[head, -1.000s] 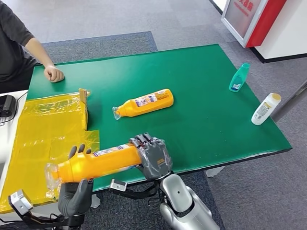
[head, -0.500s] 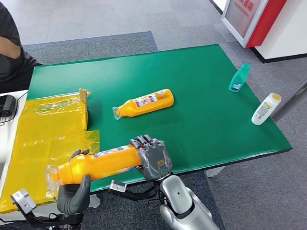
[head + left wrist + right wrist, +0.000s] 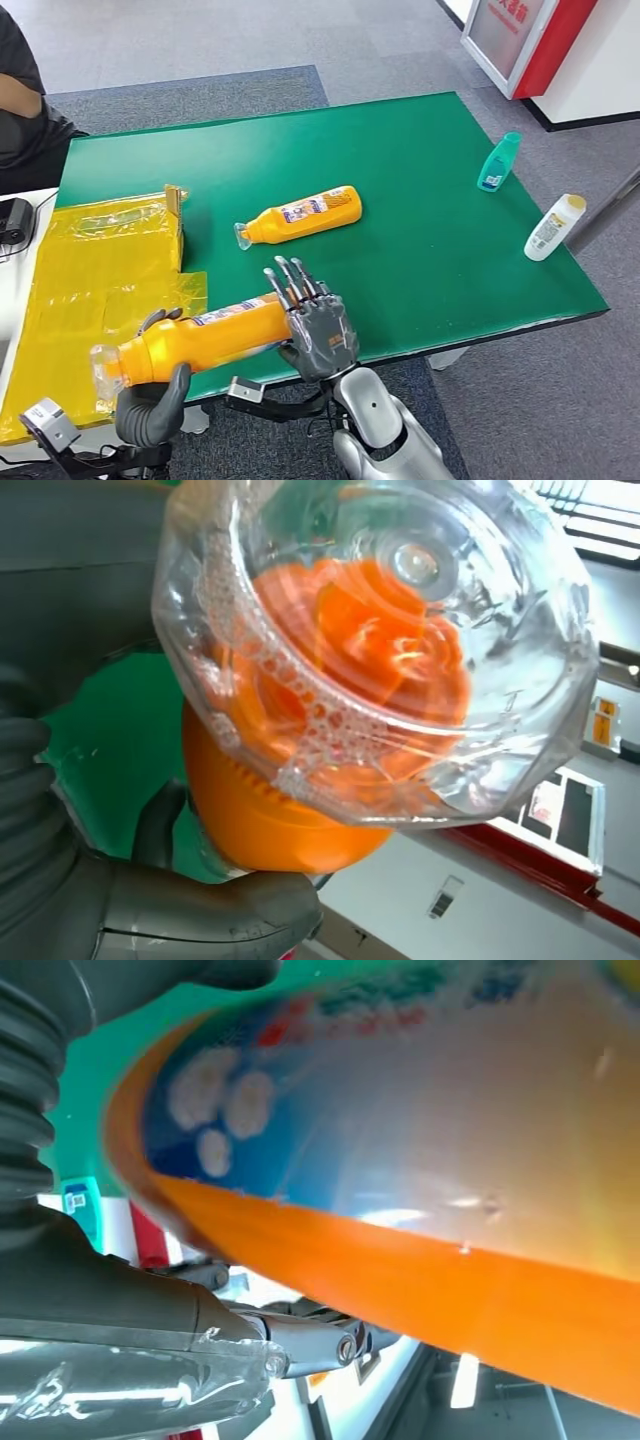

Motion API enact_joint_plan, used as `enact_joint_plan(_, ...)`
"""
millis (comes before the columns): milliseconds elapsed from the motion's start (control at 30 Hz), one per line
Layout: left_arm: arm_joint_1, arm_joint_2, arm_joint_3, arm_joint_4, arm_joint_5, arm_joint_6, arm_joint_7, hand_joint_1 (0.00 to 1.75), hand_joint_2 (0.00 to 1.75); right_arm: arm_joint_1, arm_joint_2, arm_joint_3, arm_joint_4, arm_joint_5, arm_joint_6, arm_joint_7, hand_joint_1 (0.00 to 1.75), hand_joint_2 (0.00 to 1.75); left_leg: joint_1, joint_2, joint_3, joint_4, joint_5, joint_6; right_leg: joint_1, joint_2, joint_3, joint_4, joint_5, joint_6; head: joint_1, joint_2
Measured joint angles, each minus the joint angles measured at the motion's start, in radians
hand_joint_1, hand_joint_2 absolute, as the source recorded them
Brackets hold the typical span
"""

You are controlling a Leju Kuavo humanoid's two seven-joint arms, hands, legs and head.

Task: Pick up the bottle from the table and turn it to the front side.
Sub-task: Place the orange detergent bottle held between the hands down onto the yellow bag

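Observation:
An orange bottle (image 3: pixel 204 340) with a clear cap (image 3: pixel 392 640) hangs lengthwise over the near edge of the green table (image 3: pixel 423 150), cap end to the left. My left hand (image 3: pixel 151 410) grips it from below near the neck. At the bottle's base is my right hand (image 3: pixel 317 330), its fingers (image 3: pixel 290 282) straightened up and spread, off the bottle's top. In the right wrist view the bottle's label side (image 3: pixel 453 1160) passes close over the hand (image 3: pixel 113 1340). A second orange bottle (image 3: pixel 302 215) lies on the table's middle.
Cardboard wrapped in yellow tape covers the table's left part. At the right edge stand a teal bottle (image 3: pixel 498 162) and a white bottle (image 3: pixel 555 227). A person (image 3: pixel 19 110) sits at the far left. A black device (image 3: pixel 13 220) rests beside the cardboard.
My right hand's fingers have lifted off the bottle and straightened. My left hand has closed round the neck end. The person's hand has left the table.

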Motion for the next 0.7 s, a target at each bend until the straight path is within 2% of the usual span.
enact_joint_plan(200, -0.002, -0.011, 0.061, -0.056, -0.092, -0.004, -0.056, 1.75, 1.75, 0.041, -0.002, -0.010, -0.063, -0.042, 0.040, -0.033, 0.00, 1.75, 0.000, 0.000, 0.000, 0.000, 0.000, 0.000, 0.000, 0.000, 0.000, 0.000, 0.000, 0.000, 0.000, 0.000)
enact_joint_plan(467, -0.013, -0.032, 0.265, -0.146, -0.225, -0.154, -0.159, 1.75, 1.75, 0.114, -0.006, -0.053, -0.174, -0.072, 0.084, -0.091, 0.00, 1.75, 0.000, 0.000, 0.000, 0.000, 0.000, 0.000, 0.000, 0.000, 0.000, 0.000, 0.000, 0.000, 0.000, 0.000)
enact_joint_plan(600, -0.014, -0.037, 0.316, -0.154, -0.247, -0.164, -0.169, 1.74, 1.75, 0.126, -0.006, -0.062, -0.196, -0.074, 0.087, -0.096, 0.00, 1.75, 0.000, 0.000, 0.000, 0.000, 0.000, 0.000, 0.000, 0.000, 0.000, 0.000, 0.000, 0.000, 0.000, 0.000)
enact_joint_plan(700, -0.004, -0.033, 0.354, -0.157, -0.338, -0.145, -0.195, 1.71, 1.75, 0.149, -0.010, -0.069, -0.211, -0.093, 0.072, -0.098, 0.00, 1.75, 0.000, 0.000, 0.000, 0.000, 0.000, 0.000, 0.000, 0.000, 0.000, 0.000, 0.000, 0.000, 0.000, 0.000)
